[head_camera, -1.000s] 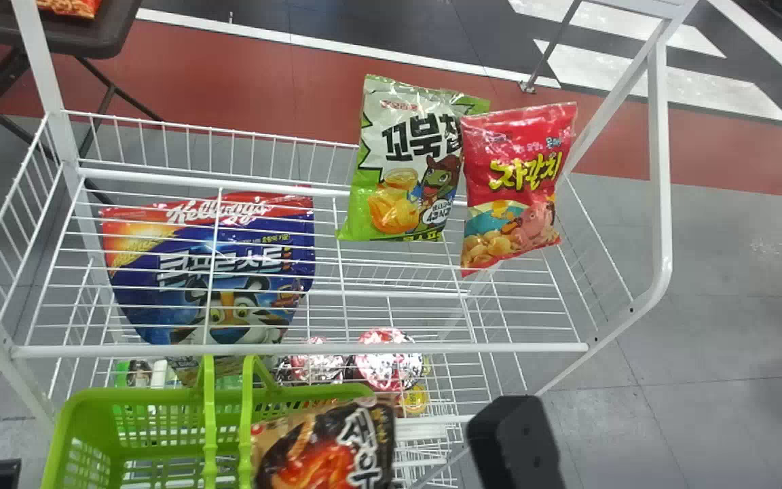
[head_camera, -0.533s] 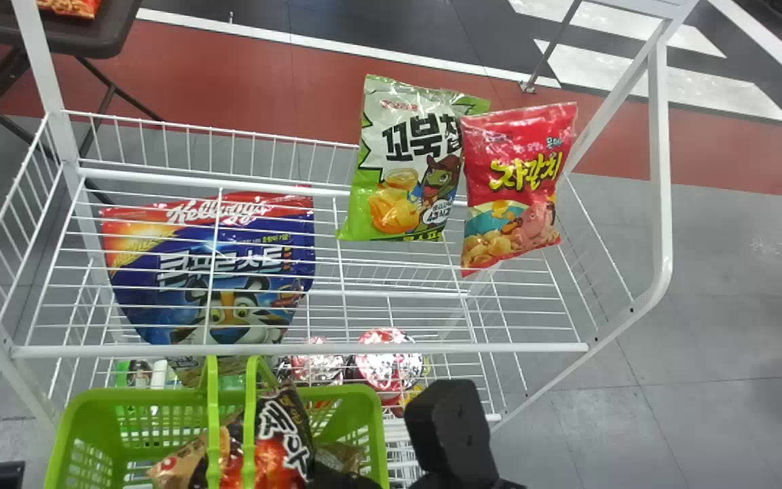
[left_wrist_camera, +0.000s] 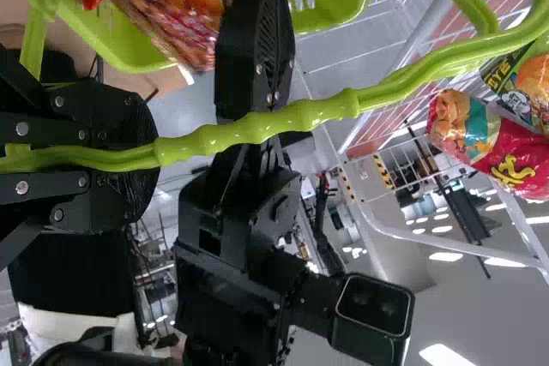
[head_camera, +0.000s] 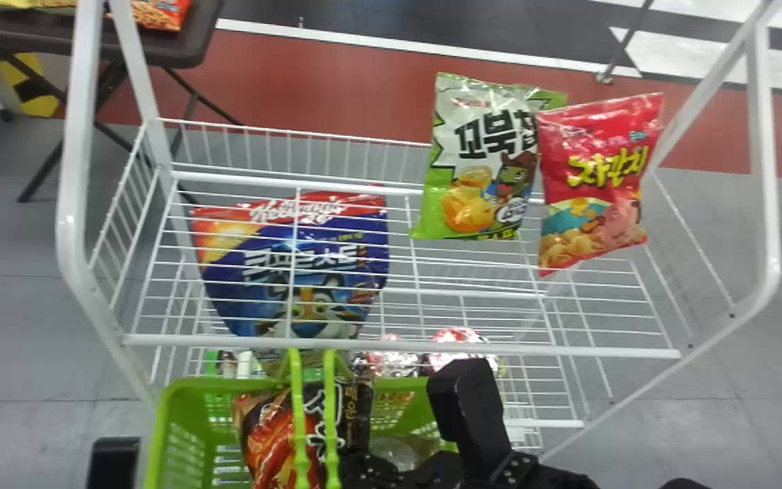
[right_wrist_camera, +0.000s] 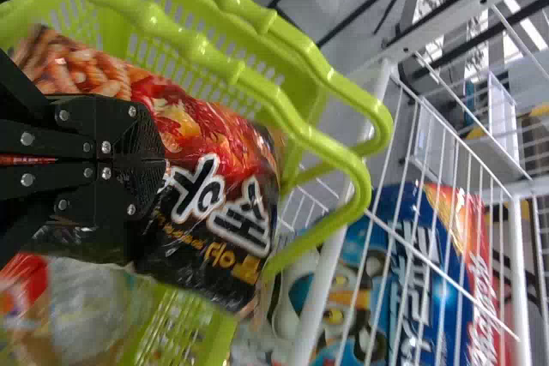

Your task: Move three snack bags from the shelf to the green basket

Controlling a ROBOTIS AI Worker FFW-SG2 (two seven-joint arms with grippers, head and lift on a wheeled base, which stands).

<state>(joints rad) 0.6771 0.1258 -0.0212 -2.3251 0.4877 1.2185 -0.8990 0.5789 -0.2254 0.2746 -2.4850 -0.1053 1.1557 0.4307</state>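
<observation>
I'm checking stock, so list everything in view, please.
snack bag in the basket's mouth: one, black and red, gripped
other packaging: count unclear, pale and red, in the basket
basket: one, green, before the shelf
shelf: one, white wire, center
snack bag: one, green and white, shelf's right half
snack bag: one, red, right of that
large bag: one, blue and red, shelf's left half
lids: at least two, silver and red, lower tier
table: one, dark, back left
right gripper: one, black, at the gripped bag
left gripper: one, black, at the basket handles

Handles [head_camera: 299,421] stand over the green basket [head_camera: 221,386], with room left of them
</observation>
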